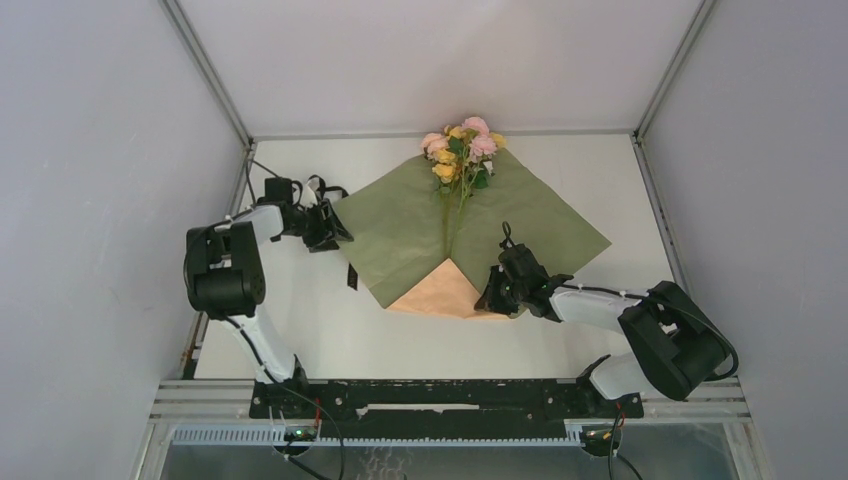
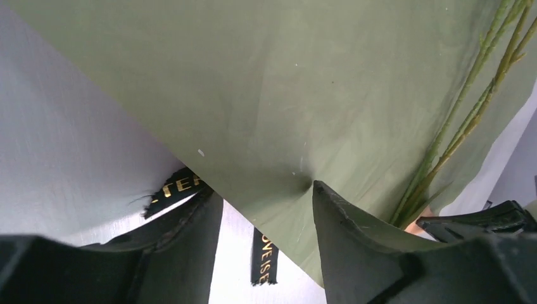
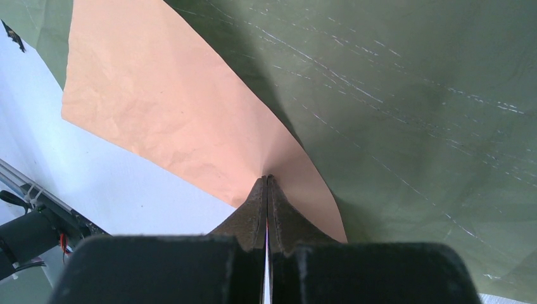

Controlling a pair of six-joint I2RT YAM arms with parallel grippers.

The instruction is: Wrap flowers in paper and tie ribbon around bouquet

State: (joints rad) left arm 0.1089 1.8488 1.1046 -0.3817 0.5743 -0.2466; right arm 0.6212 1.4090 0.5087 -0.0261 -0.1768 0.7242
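Observation:
The paper (image 1: 420, 225) lies as a diamond with its olive green face up. Its near corner is folded over into a peach-orange triangle (image 1: 445, 292). The flowers (image 1: 462, 150) rest on the far corner, their stems (image 2: 468, 120) running down the middle. My left gripper (image 1: 335, 226) is open at the paper's left corner; in the left wrist view the paper (image 2: 285, 95) has its edge between the fingers, and the right fingertip (image 2: 320, 190) dents it. My right gripper (image 3: 266, 179) is shut on the edge of the peach flap (image 3: 171, 107). The ribbon (image 2: 264, 256) pokes out from under the paper.
A short black end of ribbon (image 1: 352, 277) shows on the white table (image 1: 320, 330) beside the paper's left edge. White walls and metal frame posts (image 1: 205, 70) enclose the table at the back and sides. The arm bases sit on the black rail (image 1: 440, 395).

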